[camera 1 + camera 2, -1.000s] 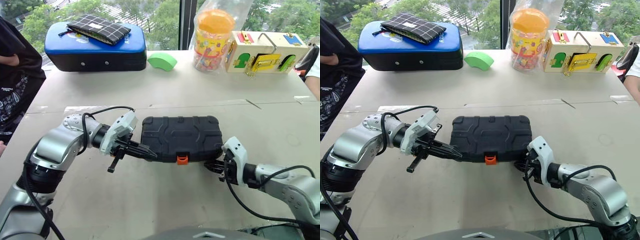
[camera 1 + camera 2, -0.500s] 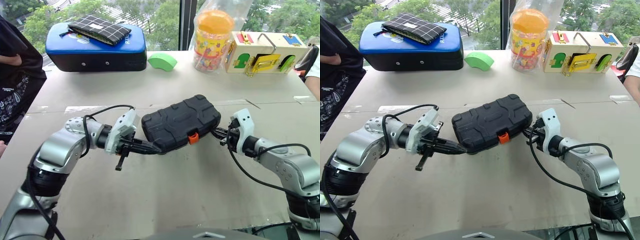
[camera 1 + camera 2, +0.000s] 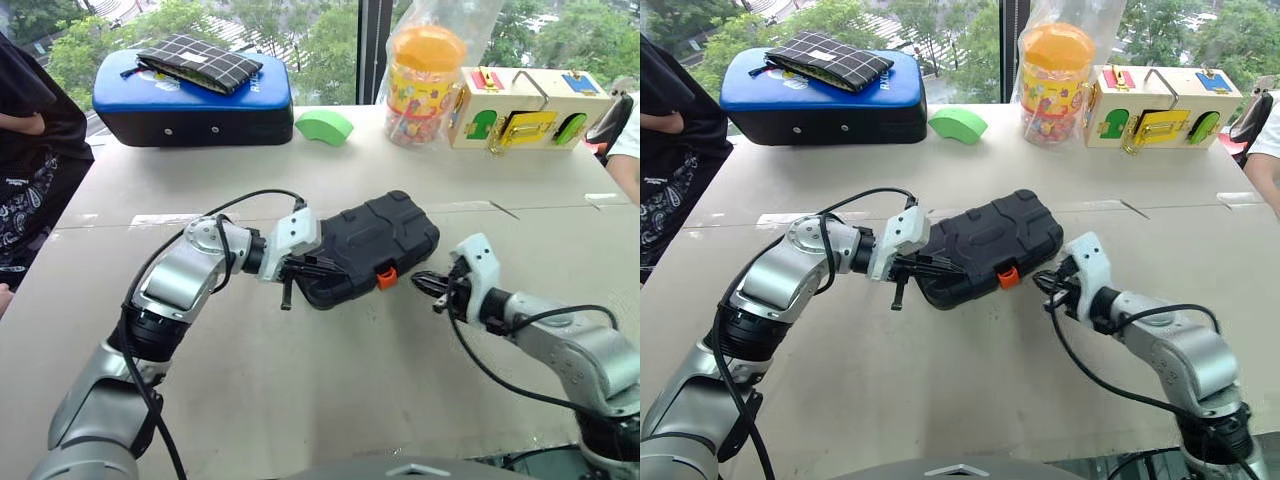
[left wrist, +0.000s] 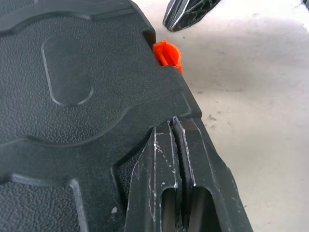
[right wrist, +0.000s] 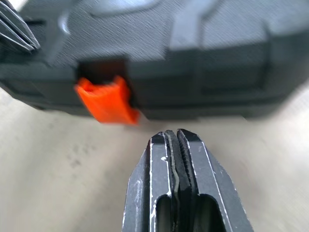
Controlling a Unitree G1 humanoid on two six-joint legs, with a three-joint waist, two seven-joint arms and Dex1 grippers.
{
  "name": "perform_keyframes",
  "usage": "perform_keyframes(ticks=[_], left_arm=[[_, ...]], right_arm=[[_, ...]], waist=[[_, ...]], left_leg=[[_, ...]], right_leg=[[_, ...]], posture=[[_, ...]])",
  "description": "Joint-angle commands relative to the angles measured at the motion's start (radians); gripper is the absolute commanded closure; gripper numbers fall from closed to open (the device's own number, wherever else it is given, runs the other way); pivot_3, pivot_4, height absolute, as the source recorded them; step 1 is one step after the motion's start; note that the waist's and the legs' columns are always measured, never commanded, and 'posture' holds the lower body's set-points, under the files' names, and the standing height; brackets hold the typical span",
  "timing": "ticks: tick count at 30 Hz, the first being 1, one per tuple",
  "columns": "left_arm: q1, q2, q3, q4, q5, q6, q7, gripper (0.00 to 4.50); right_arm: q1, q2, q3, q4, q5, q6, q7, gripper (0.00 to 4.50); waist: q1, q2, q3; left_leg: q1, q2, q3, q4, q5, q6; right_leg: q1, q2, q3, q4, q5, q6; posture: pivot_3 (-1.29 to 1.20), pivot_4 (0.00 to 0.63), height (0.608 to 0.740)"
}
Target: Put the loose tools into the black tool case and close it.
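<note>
The black tool case (image 3: 370, 240) lies closed and skewed on the table, with its orange latch (image 3: 386, 277) facing me. My left gripper (image 3: 318, 272) is shut, its tips resting against the case's near left edge (image 4: 72, 96). My right gripper (image 3: 420, 282) is shut too and hangs a short way to the right of the latch (image 5: 106, 101), apart from the case. Nothing is held by either one. The loose tools are out of view.
At the back left stands a blue-topped padded case (image 3: 190, 95) with a checked pouch (image 3: 200, 62) on it. A green block (image 3: 325, 124), a bagged orange-lidded jar (image 3: 425, 80) and a wooden latch box (image 3: 530, 105) line the back. A person (image 3: 30, 150) stands at the left edge.
The case's right end swung away from me, leaving it skewed. My left gripper slid right along its near edge. My right gripper came back from the right end to beside the latch.
</note>
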Motion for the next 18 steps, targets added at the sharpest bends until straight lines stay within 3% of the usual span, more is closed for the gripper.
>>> perform_keyframes(ticks=[1,5,12,18], left_arm=[[0.014,-0.002,-0.047,0.044,0.060,0.007,0.005,4.45],[0.013,0.001,-0.047,0.046,0.062,0.001,0.002,4.45],[0.016,0.001,-0.039,0.046,0.066,0.004,0.008,4.45],[0.027,0.002,-0.035,0.039,0.063,0.007,0.014,4.45]], right_arm=[[-0.027,0.020,0.024,0.007,-0.026,-0.011,-0.027,4.50],[-0.047,0.043,0.032,0.013,-0.031,-0.019,-0.033,4.50],[-0.026,0.052,-0.005,-0.072,0.095,-0.022,0.057,4.50],[-0.046,0.088,-0.038,-0.015,0.064,-0.070,0.005,4.50]], waist=[[0.001,0.000,0.000],[0.001,0.000,-0.001],[0.001,0.001,-0.001],[0.001,0.001,-0.002]], left_leg=[[0.000,0.000,0.000,0.000,0.000,0.000],[-0.001,-0.001,0.000,0.001,0.000,0.000],[0.000,-0.001,0.000,0.001,0.000,0.000],[0.000,-0.001,0.000,0.001,0.000,0.000]], right_leg=[[0.000,0.000,0.000,0.000,0.000,0.000],[0.000,-0.001,0.000,0.000,0.000,0.000],[0.000,-0.001,0.000,0.000,0.000,0.000],[0.000,-0.001,0.000,0.000,0.000,0.000]], posture=[[0.00,0.150,0.740],[0.00,0.150,0.740],[0.00,0.150,0.740],[0.00,0.150,0.740]])
